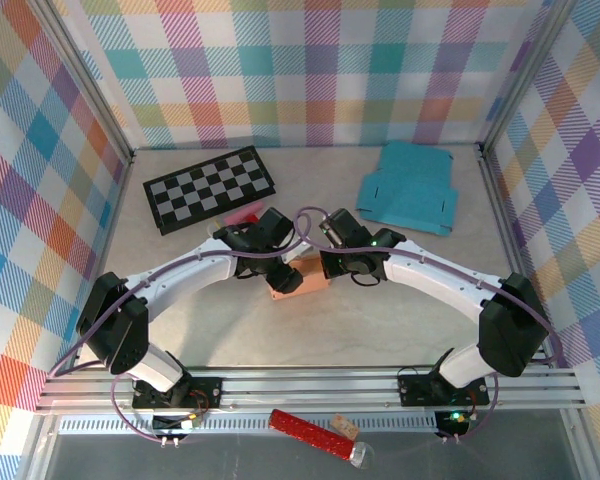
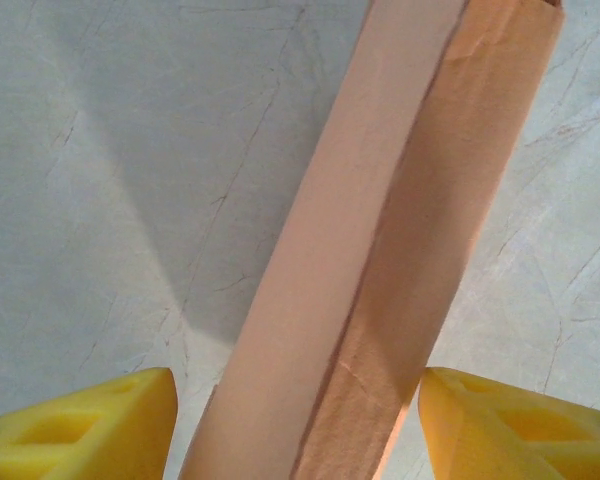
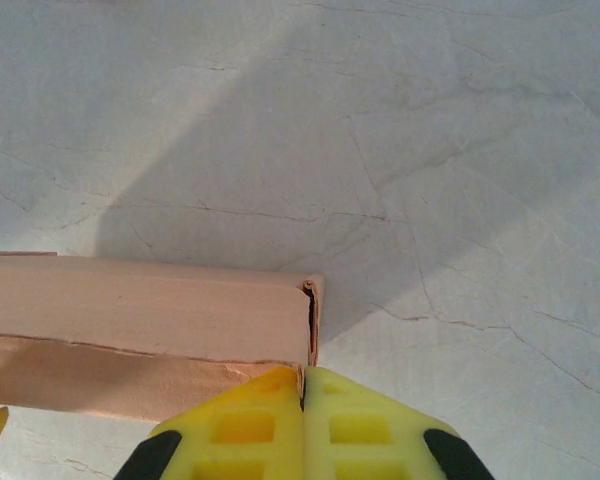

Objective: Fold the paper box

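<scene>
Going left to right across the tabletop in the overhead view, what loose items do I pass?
Black-and-white checkerboard → peach paper box → teal flat carton. The pink item by the checkerboard's edge overlaps it, so it is left out.

The paper box (image 1: 302, 282) lies at the middle of the table (image 1: 380, 320), between the two arms. The left end effector (image 1: 281, 272) is over the box's left part. In the left wrist view its fingers (image 2: 80, 430) stand one on each side of the box (image 2: 380, 250), which runs lengthwise between them. The right end effector (image 1: 332, 266) sits at the box's right end. In the right wrist view the end wall of the box (image 3: 140, 310) runs into the seam between its joined tips (image 3: 302, 425). A game board (image 1: 210, 188) lies at the back left and a flat carton blank (image 1: 410, 188) at the back right, well apart. A small flat piece (image 1: 242, 213) lies just in front of the board, behind the left end effector. A stick (image 1: 305, 430) lies in front of the arm bases.
</scene>
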